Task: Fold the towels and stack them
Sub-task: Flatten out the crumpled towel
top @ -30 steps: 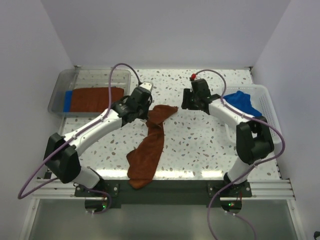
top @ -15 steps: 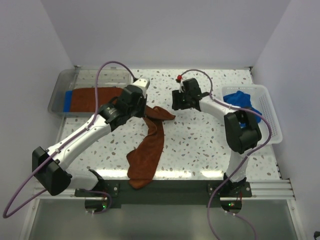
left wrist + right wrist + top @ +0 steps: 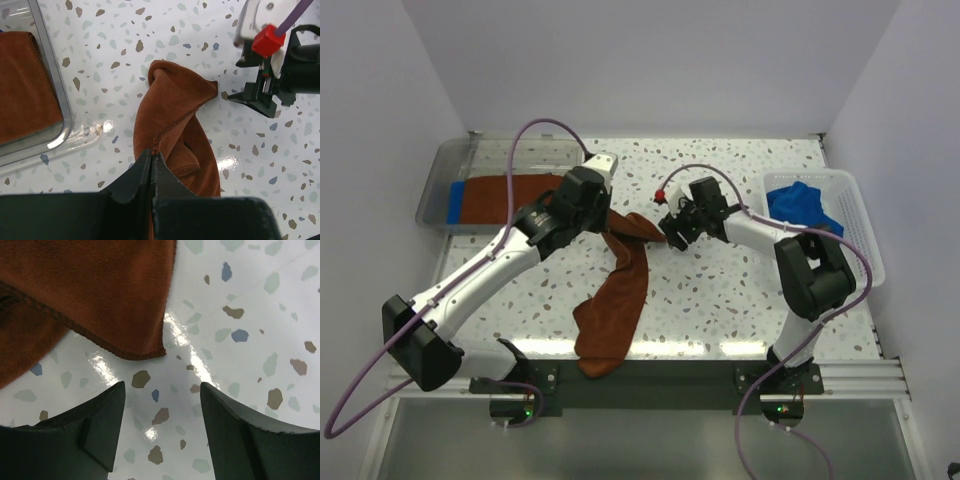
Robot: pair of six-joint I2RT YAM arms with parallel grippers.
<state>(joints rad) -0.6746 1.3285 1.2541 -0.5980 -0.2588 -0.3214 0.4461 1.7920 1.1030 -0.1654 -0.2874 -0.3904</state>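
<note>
Presently the left pincer (image 3: 151, 159) is clenched on a hemmed fold of the rust-brown towel (image 3: 176, 107), the cloth pinched right at its fingertips. From that grip the towel runs as a long crumpled strip across the speckled table (image 3: 720, 290) toward the near edge, where its lower end lies bunched. Its upper end spreads rightward to a free corner. The right pincer (image 3: 162, 390) is released, jaws apart, low over the table with that corner just ahead of the gap and not between the fingers. At the far left a clear tray (image 3: 445, 165) holds a flat brown towel (image 3: 510, 197) with a blue cloth (image 3: 455, 200) showing at its left end. At the right a white mesh basket (image 3: 855, 215) holds a crumpled blue towel (image 3: 802, 203).
</note>
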